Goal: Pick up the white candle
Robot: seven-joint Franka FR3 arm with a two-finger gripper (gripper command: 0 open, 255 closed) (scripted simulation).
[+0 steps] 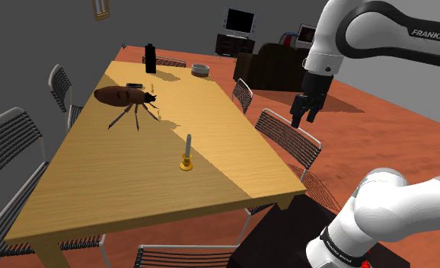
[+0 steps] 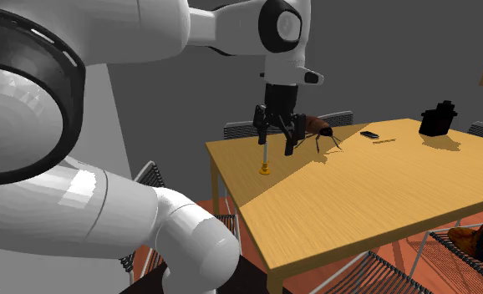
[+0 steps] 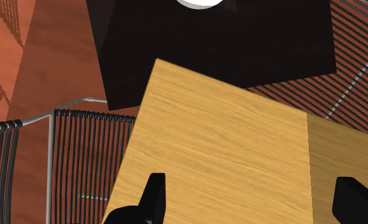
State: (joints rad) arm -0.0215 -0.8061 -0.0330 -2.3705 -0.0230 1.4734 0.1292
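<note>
See thin grey candle [image 1: 187, 145] upright in gold holder [image 1: 186, 165], on table [image 1: 135, 183] toward its near end in shoulder view. Well apart from brown bug [image 1: 123, 97] farther along. Reading gripper [image 1: 304, 120] as up in the air past table's right edge there, fingers wide apart, gripping nothing. Looking down on table corner and stand [image 3: 240, 44] from the wrist.

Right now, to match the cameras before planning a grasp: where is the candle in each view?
Shoulder view: the candle stands upright in a yellow holder near the middle of the table, below the brown insect.
Second exterior view: the candle stands near the table's left edge, left of the insect.
Wrist view: no candle, only the table's corner beside the black stand.
Shared landmark: the wooden table.
</note>
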